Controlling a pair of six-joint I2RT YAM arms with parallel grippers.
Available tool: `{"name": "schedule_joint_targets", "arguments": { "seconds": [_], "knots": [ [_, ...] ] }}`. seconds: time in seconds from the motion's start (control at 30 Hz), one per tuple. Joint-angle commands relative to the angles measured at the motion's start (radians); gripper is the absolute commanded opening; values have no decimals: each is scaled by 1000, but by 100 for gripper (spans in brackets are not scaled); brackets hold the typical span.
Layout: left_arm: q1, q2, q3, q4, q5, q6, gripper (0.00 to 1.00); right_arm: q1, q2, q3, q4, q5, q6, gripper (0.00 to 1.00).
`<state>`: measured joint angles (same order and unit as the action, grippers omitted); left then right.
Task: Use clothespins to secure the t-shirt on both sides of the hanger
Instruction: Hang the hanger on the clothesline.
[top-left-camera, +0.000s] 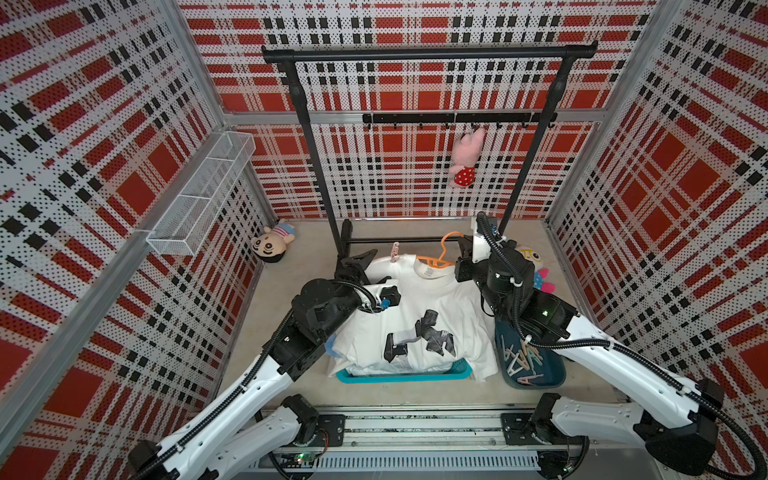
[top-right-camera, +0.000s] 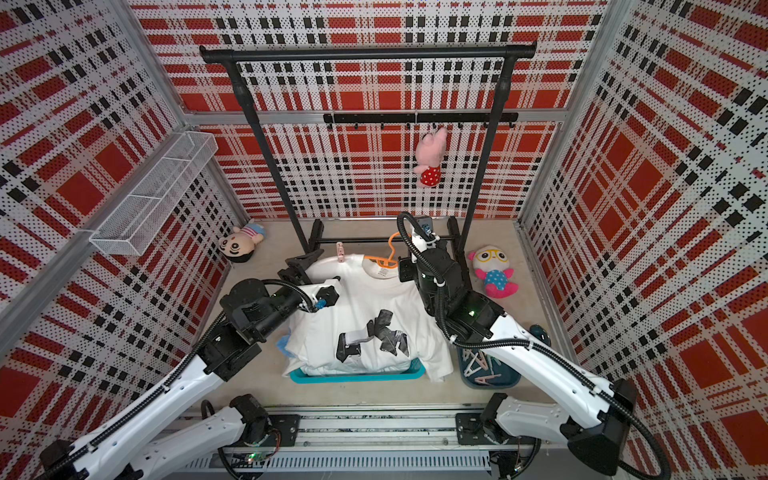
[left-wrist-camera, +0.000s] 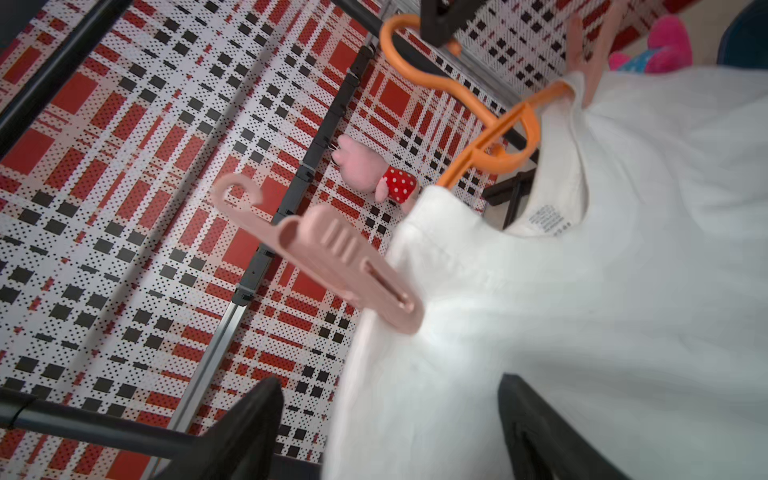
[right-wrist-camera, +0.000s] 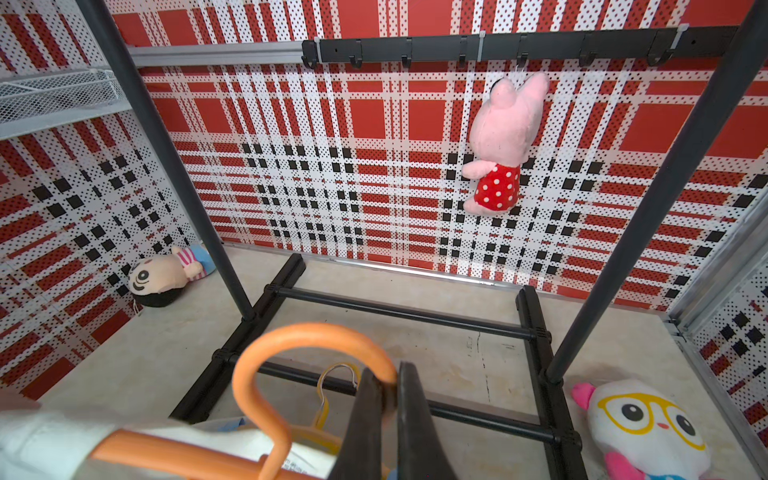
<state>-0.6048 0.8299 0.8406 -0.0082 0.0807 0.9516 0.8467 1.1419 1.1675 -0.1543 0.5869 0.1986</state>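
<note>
Standing wide apart, the jaws of the left gripper (left-wrist-camera: 388, 380) hold nothing; its dark fingers frame the shoulder of the white t-shirt (left-wrist-camera: 582, 311) without touching the pink clothespin (left-wrist-camera: 340, 266) just beyond them. That peg is clamped over the shoulder seam on the robot's left side, its hooked tail sticking out clear of the cloth. Whether it also bites the hanger arm under the fabric cannot be seen.

The right gripper (right-wrist-camera: 386, 370) is closed tight on the tip of the hook of the orange hanger (right-wrist-camera: 311, 332), steadying it at the collar. In the left wrist view a blurred pink shape (left-wrist-camera: 590, 62) sits at the far shoulder; it looks like a second peg, though that is not certain.

The shirt body drapes over a teal basket (top-left-camera: 399, 377) at the front middle of the tabletop (top-left-camera: 415, 395). Spare clothespins (top-left-camera: 523, 361) lie in a dark tray (top-left-camera: 557, 370) toward the front right corner.

The step in hand is probably bringing the left gripper in to grip the shoulder by the set peg. It should go in around the shoulder, jaws wide, so neither finger catches the tail or drags the cloth, and then close on it. The right grip should hold firm meanwhile, so the hanger cannot swing and lever the peg loose.
</note>
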Motion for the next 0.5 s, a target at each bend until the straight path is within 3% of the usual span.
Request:
{"name": "schedule_joint_targets", "arguments": {
  "seconds": [0.0,0.2,0.47],
  "knots": [
    [54,-32,63,43,199,-276,92,-6,-38,-10,118,-4,-10,0],
    [137,6,136,-26,386,-554,96,-6,-95,-54,179,-33,-77,0],
    [146,11,228,-267,449,-639,92,-6,-139,-91,238,-53,-161,0]
  ]
}}
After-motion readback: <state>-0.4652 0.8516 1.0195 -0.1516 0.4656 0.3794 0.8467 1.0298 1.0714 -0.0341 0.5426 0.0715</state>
